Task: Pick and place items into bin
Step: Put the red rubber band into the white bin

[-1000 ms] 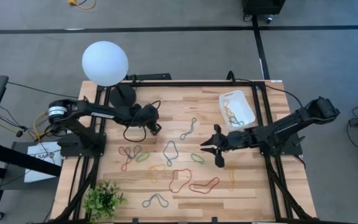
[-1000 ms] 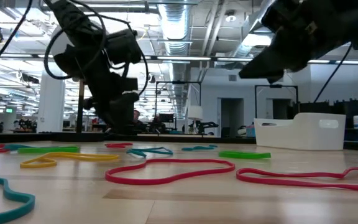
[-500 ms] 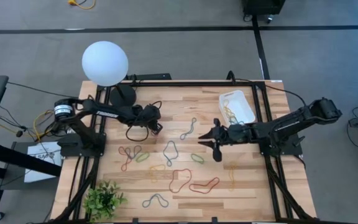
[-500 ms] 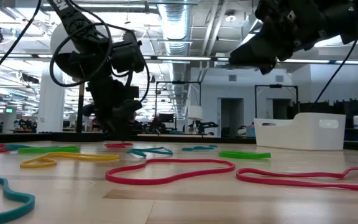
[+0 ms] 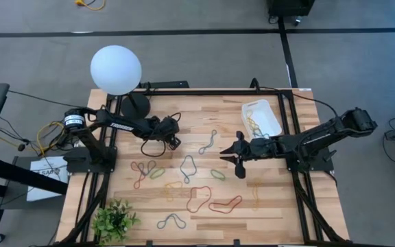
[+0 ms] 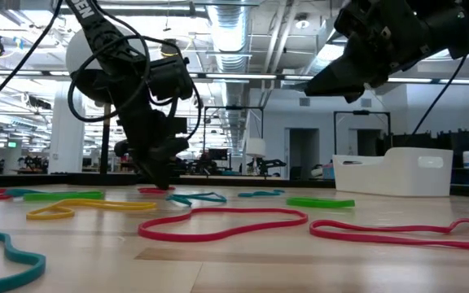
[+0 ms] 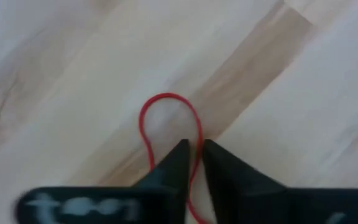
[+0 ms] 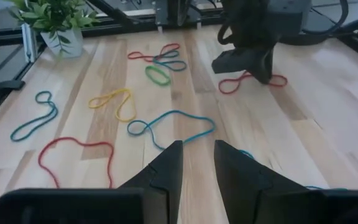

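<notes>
Left claw [image 7: 192, 149] pinching red band [image 7: 166, 121] mid-table

Bright, even overhead light — soft shadows, ceiling-lamp glare in the low view, blurred left wrist view.

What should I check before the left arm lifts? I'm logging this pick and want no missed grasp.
1. Left claw down at the table on a red band: ok.
2. Band strand pinched between the fingers: ok in the left wrist view.
3. No second band caught in that claw: ok.
4. Right claw apart from the left one, raised, open and empty: ok.
5. White bin has room: ok, few bands inside.
6. Grip firm enough to hold: cannot tell.
</notes>
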`<state>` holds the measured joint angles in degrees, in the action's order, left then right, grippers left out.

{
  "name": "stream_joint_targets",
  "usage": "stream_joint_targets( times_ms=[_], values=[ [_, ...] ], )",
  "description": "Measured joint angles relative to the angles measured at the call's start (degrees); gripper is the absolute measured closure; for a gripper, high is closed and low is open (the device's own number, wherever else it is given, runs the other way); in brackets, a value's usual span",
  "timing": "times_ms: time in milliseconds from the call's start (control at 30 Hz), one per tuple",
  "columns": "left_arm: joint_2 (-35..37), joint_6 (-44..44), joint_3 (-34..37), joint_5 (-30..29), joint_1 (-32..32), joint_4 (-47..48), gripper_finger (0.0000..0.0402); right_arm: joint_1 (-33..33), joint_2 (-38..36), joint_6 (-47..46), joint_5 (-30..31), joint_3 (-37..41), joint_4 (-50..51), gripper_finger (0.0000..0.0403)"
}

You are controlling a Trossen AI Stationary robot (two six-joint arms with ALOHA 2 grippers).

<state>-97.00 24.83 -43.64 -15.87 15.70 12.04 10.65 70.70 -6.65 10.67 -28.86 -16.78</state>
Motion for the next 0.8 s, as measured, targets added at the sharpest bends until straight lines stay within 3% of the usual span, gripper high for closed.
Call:
stream_joint_targets(
  times_ms=[233, 500, 633, 800],
  values=[
    [1.3, -6.5, -4.7, 8.6, -1.5, 1.4, 0.0400, -1.4, 2.4, 2.2, 8.6, 0.0, -0.3, 0.0308],
    [7.9, -15.7, -15.1, 21.2, -5.1, 1.6, 0.0401, -4.9, 10.6, 2.2, 8.9, 0.0, -1.8, 0.0247],
    [8.3, -18.6, -18.9, 24.5, -7.3, 2.7, 0.0401, -6.3, 14.8, 3.8, 9.0, 0.0, -10.3, 0.0213],
    [8.3, -20.7, -20.2, 23.8, -10.5, 2.7, 0.0401, -6.6, 19.8, 8.3, 10.3, 0.0, -26.8, 0.0189]
  ],
)
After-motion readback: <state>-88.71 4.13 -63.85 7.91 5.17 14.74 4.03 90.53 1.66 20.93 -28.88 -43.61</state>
